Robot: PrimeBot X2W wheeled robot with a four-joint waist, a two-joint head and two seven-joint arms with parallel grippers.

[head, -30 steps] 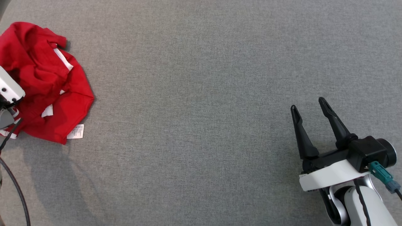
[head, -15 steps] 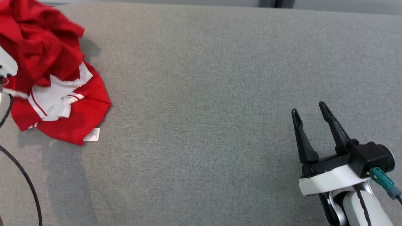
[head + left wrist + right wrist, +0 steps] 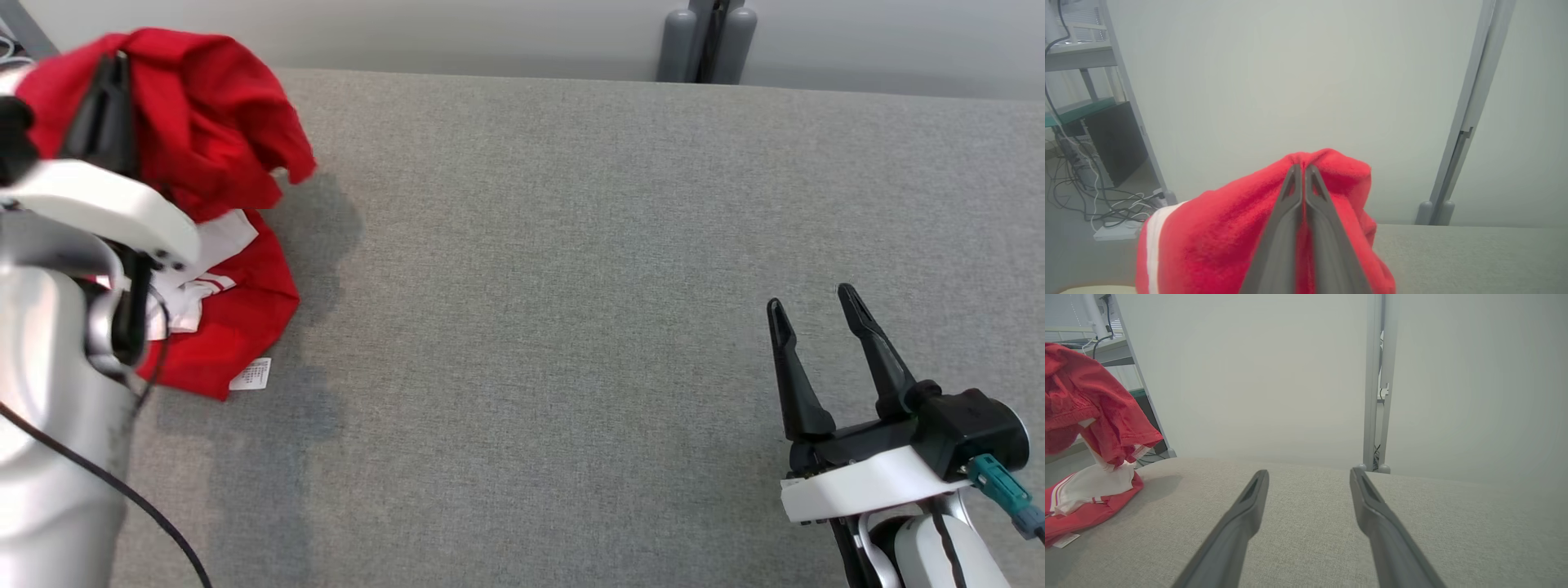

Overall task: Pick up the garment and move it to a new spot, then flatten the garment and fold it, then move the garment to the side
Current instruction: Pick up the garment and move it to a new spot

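Observation:
The garment is red with white trim and a white label. My left gripper is shut on a fold of it at the far left of the grey table, holding its top lifted while the lower part still rests on the cloth. In the left wrist view the closed fingers pinch the red garment at the tips of the left gripper. In the right wrist view the garment hangs at the left. My right gripper stands open above the table at the lower right, nothing between its fingers.
The grey fabric table stretches from the garment to my right gripper. A grey post stands behind the far edge against a pale wall. Shelving and loose cables lie off the table's left end.
My left gripper has lifted the garment's upper part off the table. The head camera has tilted up, bringing the far edge and wall into view. The right gripper stays open.

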